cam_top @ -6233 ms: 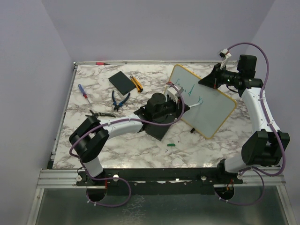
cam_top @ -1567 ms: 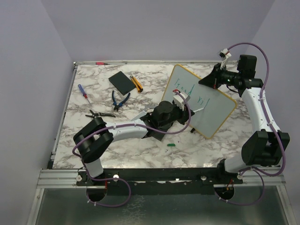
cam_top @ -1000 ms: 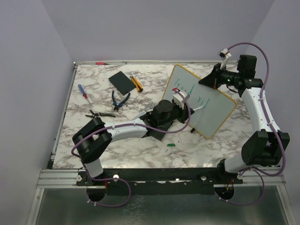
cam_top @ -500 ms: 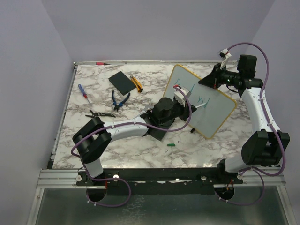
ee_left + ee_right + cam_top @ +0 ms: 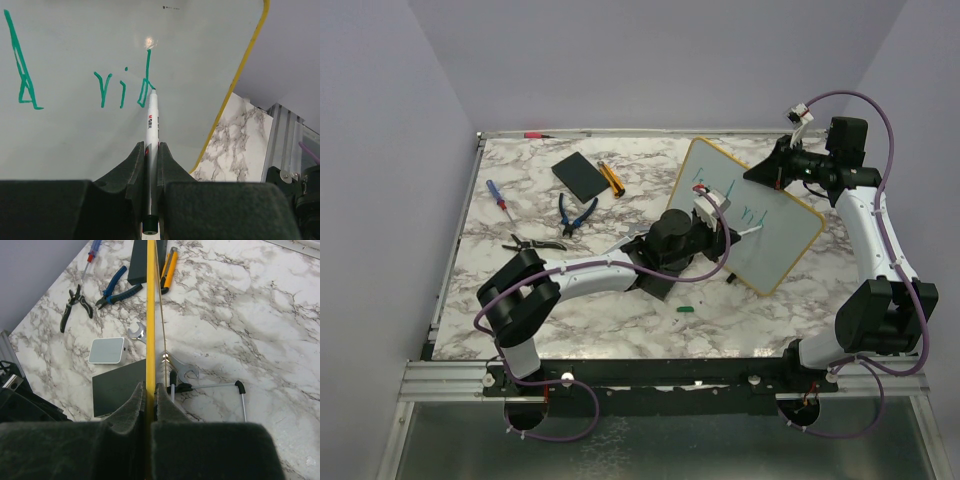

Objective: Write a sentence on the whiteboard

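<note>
Our left jaws clamp the marker (image 5: 151, 120), its tip touching the whiteboard (image 5: 75, 150) at the last stroke of the sentence (image 5: 122, 90); bare board lies rightward. Right jaws pinch its yellow rim, tilting it over the counter (image 5: 260, 305).

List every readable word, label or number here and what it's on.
"A", then roughly "vid": green handwriting on the whiteboard, loosely formed.
Red print on the marker barrel: too small to read.
Tiny dark print near the whiteboard's top edge: too small to read.
</note>
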`<state>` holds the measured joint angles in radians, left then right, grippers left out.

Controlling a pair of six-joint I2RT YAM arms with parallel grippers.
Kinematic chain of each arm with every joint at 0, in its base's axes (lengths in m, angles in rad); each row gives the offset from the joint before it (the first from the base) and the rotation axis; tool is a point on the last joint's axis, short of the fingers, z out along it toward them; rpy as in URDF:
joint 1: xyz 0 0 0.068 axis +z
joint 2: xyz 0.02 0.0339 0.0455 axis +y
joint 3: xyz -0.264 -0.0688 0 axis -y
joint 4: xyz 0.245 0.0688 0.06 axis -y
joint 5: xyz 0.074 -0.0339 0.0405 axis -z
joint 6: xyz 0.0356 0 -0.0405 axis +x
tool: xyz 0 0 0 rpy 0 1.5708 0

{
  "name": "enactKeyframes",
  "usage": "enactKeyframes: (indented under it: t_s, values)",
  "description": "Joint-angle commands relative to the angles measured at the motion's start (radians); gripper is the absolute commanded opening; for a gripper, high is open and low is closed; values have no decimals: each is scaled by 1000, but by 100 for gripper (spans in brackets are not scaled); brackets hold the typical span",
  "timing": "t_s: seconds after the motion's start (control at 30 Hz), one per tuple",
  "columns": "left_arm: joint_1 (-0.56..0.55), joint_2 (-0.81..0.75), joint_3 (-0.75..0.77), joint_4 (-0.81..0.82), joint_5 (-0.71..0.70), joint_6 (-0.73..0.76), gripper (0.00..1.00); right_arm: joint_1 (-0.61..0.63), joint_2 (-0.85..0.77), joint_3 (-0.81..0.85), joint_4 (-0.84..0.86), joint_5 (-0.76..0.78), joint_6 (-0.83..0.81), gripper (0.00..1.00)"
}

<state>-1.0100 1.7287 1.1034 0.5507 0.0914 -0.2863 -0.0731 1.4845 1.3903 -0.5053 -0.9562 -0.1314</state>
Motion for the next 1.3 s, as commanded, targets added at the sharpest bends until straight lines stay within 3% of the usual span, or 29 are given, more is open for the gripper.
enactKeyframes:
  t_s: [0.0,0.63,1.27]
  values:
    - [-5,27,-5,-4,42,18,0,13,-9,-25,-94,-31,-4,1]
    - [5,-21,-55,-38,-56,46,0,13,-13,-27,-94,-32,-3,1]
    - [10,-34,-10,-21,-84,55,0,13,-13,-28,-93,-32,-2,1]
